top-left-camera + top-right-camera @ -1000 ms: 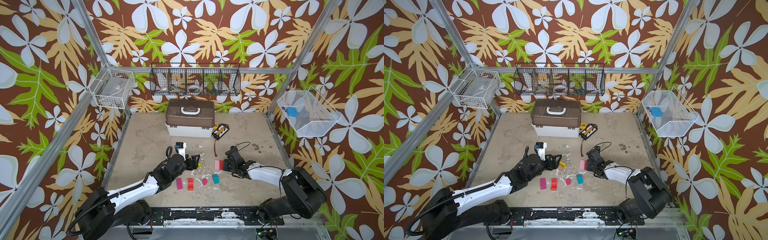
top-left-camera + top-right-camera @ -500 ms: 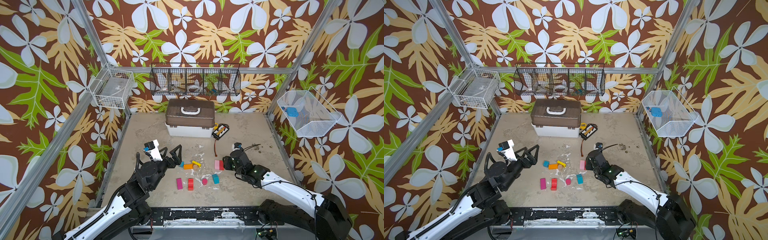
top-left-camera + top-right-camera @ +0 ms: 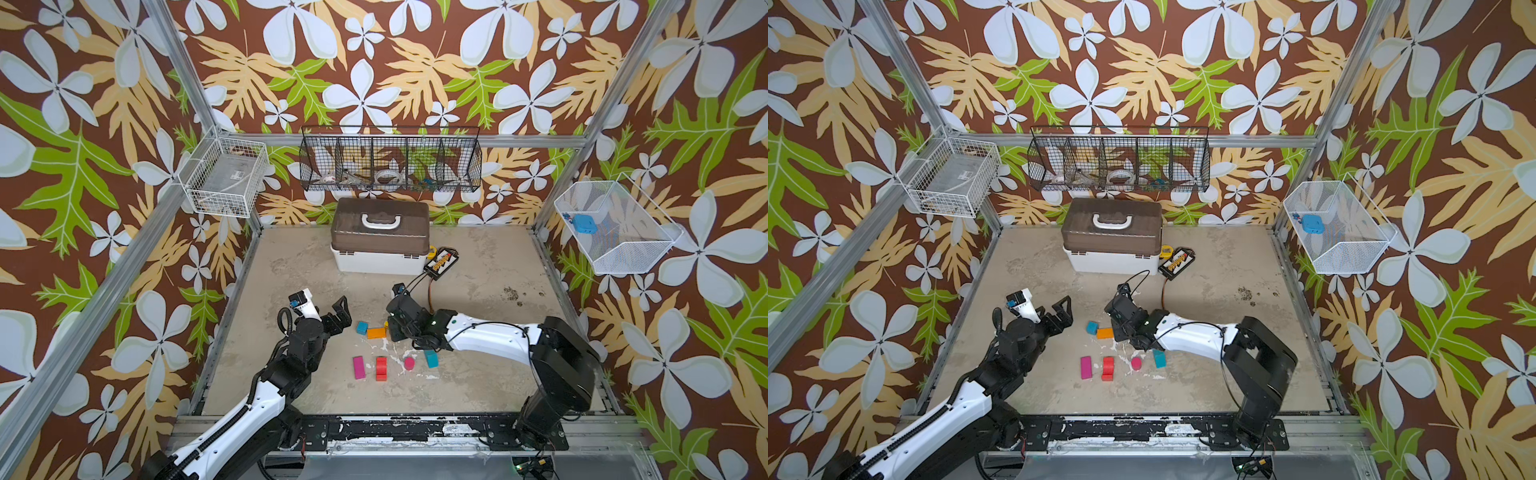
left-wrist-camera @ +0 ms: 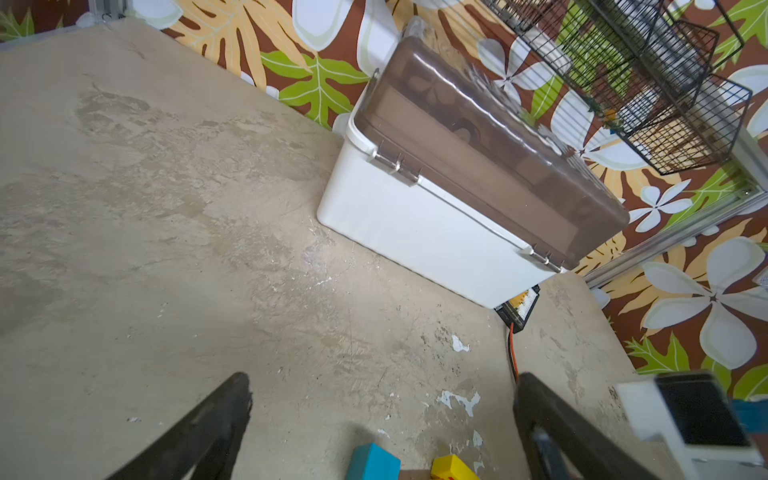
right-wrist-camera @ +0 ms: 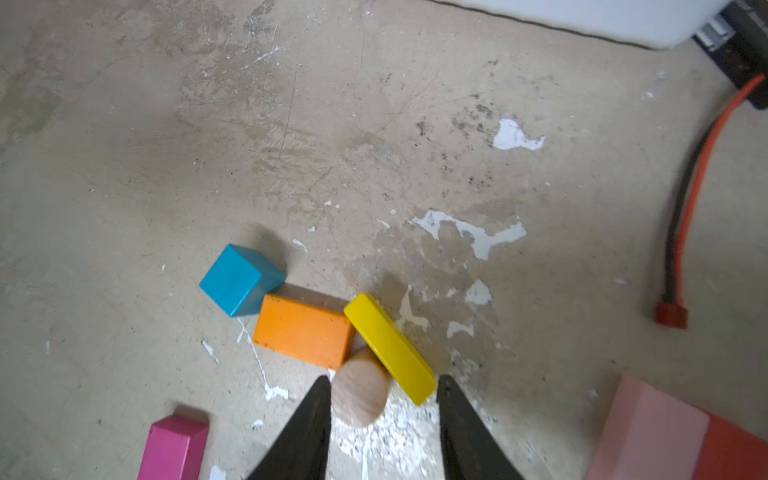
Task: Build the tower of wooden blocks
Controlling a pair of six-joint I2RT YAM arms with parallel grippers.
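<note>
The wood blocks lie loose on the floor and no tower shows. In both top views a teal cube (image 3: 362,327) (image 3: 1091,327) touches an orange block (image 3: 376,332). Nearer the front lie a magenta bar (image 3: 358,367), a red block (image 3: 381,368), a pink cylinder (image 3: 409,363) and a teal block (image 3: 431,358). My right gripper (image 5: 383,380) (image 3: 392,330) is part open above a tan cylinder (image 5: 359,395) and the end of a yellow bar (image 5: 388,347); neither finger touches the cylinder. My left gripper (image 4: 382,382) (image 3: 332,313) is wide open and empty, left of the teal cube (image 4: 372,463).
A white box with a brown lid (image 3: 380,245) stands at the back, with a black and yellow pack (image 3: 442,262) and its orange wire (image 5: 690,199) beside it. Wire baskets hang on the walls. A pink block (image 5: 648,428) lies by the right gripper.
My left gripper opened wider and drew back to the left. My right gripper moved left from the pink block to the yellow bar and tan cylinder.
</note>
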